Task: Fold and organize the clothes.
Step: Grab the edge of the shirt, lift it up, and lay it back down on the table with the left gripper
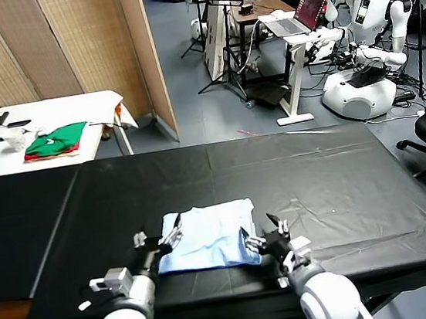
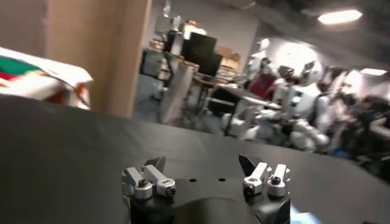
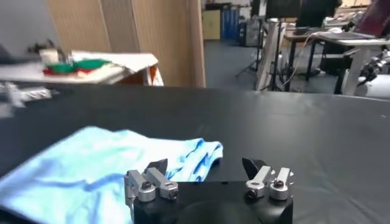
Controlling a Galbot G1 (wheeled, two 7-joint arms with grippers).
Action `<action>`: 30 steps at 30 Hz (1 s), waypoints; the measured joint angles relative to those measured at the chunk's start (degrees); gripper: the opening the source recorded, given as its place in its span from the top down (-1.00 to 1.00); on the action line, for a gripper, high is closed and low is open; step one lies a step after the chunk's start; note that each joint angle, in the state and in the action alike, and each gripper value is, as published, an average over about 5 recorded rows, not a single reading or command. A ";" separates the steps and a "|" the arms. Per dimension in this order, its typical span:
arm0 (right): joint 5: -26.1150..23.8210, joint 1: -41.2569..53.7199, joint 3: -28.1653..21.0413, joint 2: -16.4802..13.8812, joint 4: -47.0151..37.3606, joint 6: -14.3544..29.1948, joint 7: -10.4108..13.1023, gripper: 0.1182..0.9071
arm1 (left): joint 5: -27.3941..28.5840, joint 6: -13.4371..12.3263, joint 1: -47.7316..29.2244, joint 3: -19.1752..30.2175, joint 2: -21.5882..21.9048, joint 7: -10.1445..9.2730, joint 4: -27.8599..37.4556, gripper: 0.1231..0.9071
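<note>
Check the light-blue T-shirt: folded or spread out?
Folded. The T-shirt lies as a compact rectangle on the black table, no sleeves sticking out, layered edges at one corner; both grippers are open beside it.

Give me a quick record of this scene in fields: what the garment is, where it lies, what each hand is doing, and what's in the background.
garment: pale blue T-shirt, folded into a rough rectangle
surface: black table, shirt lies near its front edge
left hand: open, at the shirt's left edge, holding nothing
right hand: open, at the shirt's right near corner, holding nothing
background: green-and-red folded garments on a white side table, apart from the work
</note>
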 joint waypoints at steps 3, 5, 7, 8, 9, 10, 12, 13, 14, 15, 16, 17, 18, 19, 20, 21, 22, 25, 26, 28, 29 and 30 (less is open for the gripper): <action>-0.26 -0.15 0.50 0.05 0.28 -0.49 0.65 -1.00 | 0.37 -0.11 0.37 -0.81 -0.72 0.10 0.83 -1.00; 1.12 -0.24 1.22 0.29 1.11 0.56 0.81 -1.00 | 0.15 -0.15 0.40 -1.23 -1.13 0.48 1.42 -1.00; 3.31 -0.22 2.17 0.64 2.30 2.15 0.94 -1.00 | -0.58 -0.18 0.35 -1.53 -1.54 1.15 2.07 -1.00; 4.58 -0.23 2.71 0.82 2.97 2.88 1.02 -1.00 | -1.16 -0.17 0.31 -1.61 -1.73 1.53 2.40 -1.00; 5.80 -0.26 3.27 0.95 3.63 3.39 1.09 -1.00 | -1.86 -0.15 0.25 -1.65 -1.92 1.88 2.73 -1.00; 7.00 -0.36 3.87 1.03 4.29 3.72 1.13 -1.00 | -2.66 -0.13 0.18 -1.64 -2.13 2.19 3.06 -1.00; 9.21 -0.72 5.14 1.03 5.61 4.09 1.11 -1.00 | -4.17 -0.09 0.01 -1.52 -2.60 2.75 3.70 -1.00; 10.18 -0.99 5.81 0.94 6.27 4.16 1.08 -1.00 | -4.80 -0.13 -0.09 -1.44 -2.87 3.02 4.03 -1.00; 11.09 -1.33 6.50 0.80 7.00 4.21 1.03 -1.00 | -5.30 -0.22 -0.20 -1.37 -3.13 3.28 4.39 -1.00; 11.83 -1.72 7.17 0.66 7.73 4.23 0.98 -1.00 | -5.69 -0.39 -0.29 -1.30 -3.34 3.55 4.77 -1.00; 12.45 -2.13 7.81 0.52 8.48 4.23 0.94 -1.00 | -6.07 -0.63 -0.37 -1.28 -3.50 3.81 5.21 -1.00; 12.97 -2.56 8.38 0.42 9.23 4.22 0.90 -1.00 | -6.42 -0.92 -0.42 -1.28 -3.59 4.04 5.68 -1.00; 13.34 -2.99 8.89 0.36 9.98 4.20 0.88 -1.00 | -6.84 -1.22 -0.43 -1.31 -3.62 4.23 6.17 -1.00; 13.58 -3.37 9.30 0.35 10.63 4.18 0.86 -1.00 | -7.39 -1.50 -0.40 -1.38 -3.59 4.40 6.69 -1.00; 13.75 -3.72 9.64 0.37 11.26 4.16 0.85 -1.00 | -8.00 -1.73 -0.35 -1.48 -3.52 4.54 7.20 -1.00; 13.85 -4.02 9.90 0.43 11.81 4.14 0.85 -1.00 | -8.69 -1.90 -0.27 -1.59 -3.44 4.65 7.66 -1.00; 13.89 -4.27 10.12 0.50 12.30 4.13 0.85 -1.00 | -9.55 -2.02 -0.18 -1.74 -3.34 4.77 8.11 -1.00; 13.90 -4.72 10.44 0.75 13.32 4.11 0.84 -1.00 | -11.57 -2.31 -0.03 -2.08 -3.19 5.03 9.21 -1.00; 13.90 -4.82 10.50 0.83 13.55 4.11 0.84 -1.00 | -11.98 -2.47 -0.03 -2.13 -3.18 5.09 9.50 -1.00; 13.88 -5.03 10.57 0.96 13.90 4.11 0.82 -1.00 | -12.62 -2.76 -0.08 -2.17 -3.23 5.17 9.98 -0.99; 13.87 -5.15 10.62 1.00 14.02 4.11 0.81 -1.00 | -13.11 -2.87 -0.10 -2.19 -3.26 5.20 10.17 -0.98; 13.86 -5.27 10.68 1.02 14.09 4.11 0.80 -1.00 | -13.68 -2.91 -0.10 -2.23 -3.28 5.21 10.30 -0.96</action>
